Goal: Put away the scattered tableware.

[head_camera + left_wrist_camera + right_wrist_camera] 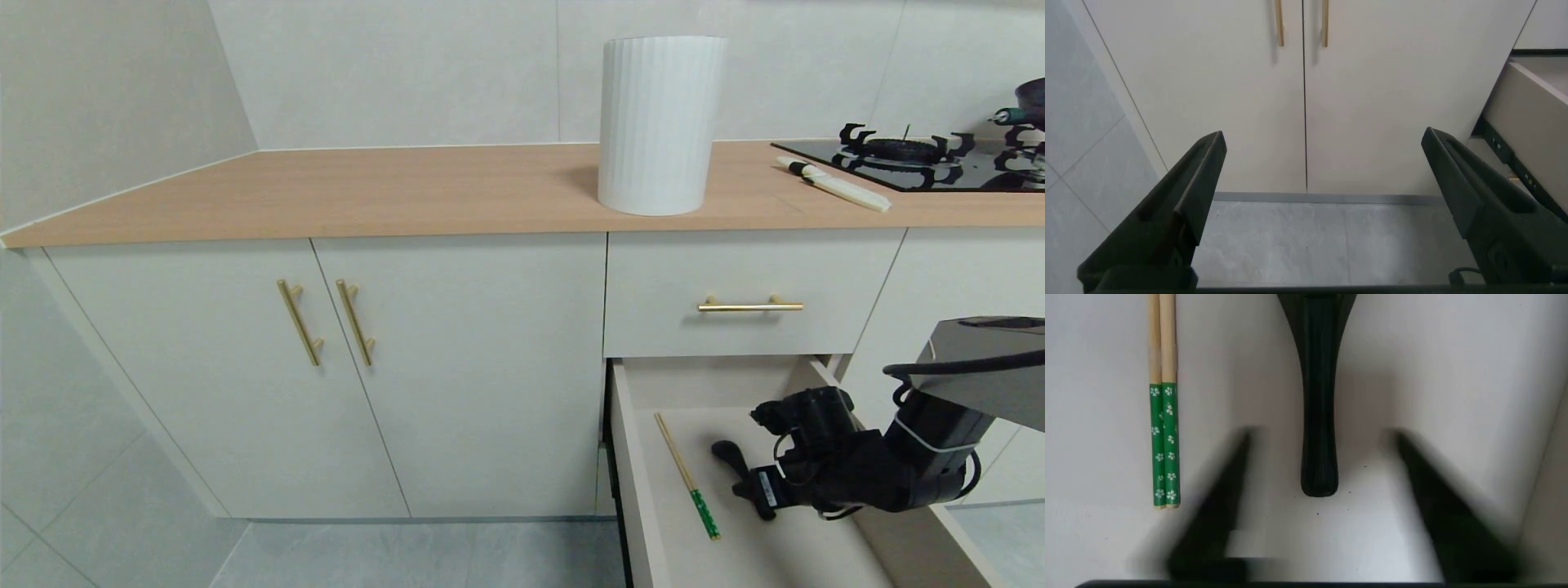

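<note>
On the counter (408,192) there's a ribbed white canister (661,122) and a white utensil (833,184) beside the hob (906,155). Down in the open drawer (637,482), green-tipped chopsticks (687,479) lie beside a black spoon (729,455). Right wrist view: right gripper (1319,510) spread wide astride the spoon handle, gripping nothing. Left gripper (1323,212) gapes empty too, facing the cabinet doors (1388,98).

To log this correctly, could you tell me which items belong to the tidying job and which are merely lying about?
Job: green-tipped chopsticks, black utensil, open drawer, pale utensil on the counter.
Lying about: white ribbed canister, gas hob.
</note>
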Robot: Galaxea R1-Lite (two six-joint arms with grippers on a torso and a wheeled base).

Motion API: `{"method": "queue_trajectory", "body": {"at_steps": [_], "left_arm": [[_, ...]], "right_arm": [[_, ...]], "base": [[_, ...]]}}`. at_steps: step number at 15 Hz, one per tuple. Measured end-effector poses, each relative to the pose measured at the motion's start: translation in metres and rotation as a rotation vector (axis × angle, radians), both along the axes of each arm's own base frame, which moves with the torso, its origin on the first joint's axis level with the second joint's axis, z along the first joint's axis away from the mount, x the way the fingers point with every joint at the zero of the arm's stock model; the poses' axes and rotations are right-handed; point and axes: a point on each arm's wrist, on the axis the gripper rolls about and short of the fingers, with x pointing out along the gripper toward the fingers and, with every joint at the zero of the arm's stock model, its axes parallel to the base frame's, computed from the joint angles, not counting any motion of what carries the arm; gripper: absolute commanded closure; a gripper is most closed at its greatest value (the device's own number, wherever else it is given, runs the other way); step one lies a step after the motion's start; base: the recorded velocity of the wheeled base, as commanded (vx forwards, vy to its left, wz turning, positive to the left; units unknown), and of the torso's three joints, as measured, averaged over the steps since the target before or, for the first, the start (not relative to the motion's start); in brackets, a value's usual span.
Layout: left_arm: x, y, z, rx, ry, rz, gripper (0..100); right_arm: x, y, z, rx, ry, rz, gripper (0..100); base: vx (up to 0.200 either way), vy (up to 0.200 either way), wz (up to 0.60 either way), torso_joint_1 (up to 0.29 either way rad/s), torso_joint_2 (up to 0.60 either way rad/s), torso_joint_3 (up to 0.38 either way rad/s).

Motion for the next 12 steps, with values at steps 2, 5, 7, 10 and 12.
{"method": "queue_trajectory", "body": {"at_steps": [2,5,7,10,12], "left_arm": [[0.000,0.000,0.000,0.000,0.000,0.000,0],[0.000,0.000,0.000,0.000,0.000,0.000,0],[0.000,0.000,0.000,0.000,0.000,0.000,0],[0.000,0.000,0.000,0.000,0.000,0.000,0],[0.000,0.000,0.000,0.000,0.000,0.000,0]], "right_arm": [[-0.001,0.000,0.000,0.000,0.001,0.000,0],[-0.001,0.000,0.005,0.002,-0.008,0.000,0],[-0.005,-0.001,0.016,0.007,-0.028,-0.001,0],[-0.019,-0.003,0.053,0.032,-0.097,-0.016,0],[-0.039,-0.005,0.081,0.046,-0.141,-0.021,0]], "base": [[0.000,0.000,0.00,0.000,0.00,0.000],[0.000,0.000,0.00,0.000,0.00,0.000],[0.000,0.000,0.00,0.000,0.00,0.000],[0.000,0.000,0.00,0.000,0.00,0.000],[0.000,0.000,0.00,0.000,0.00,0.000]]}}
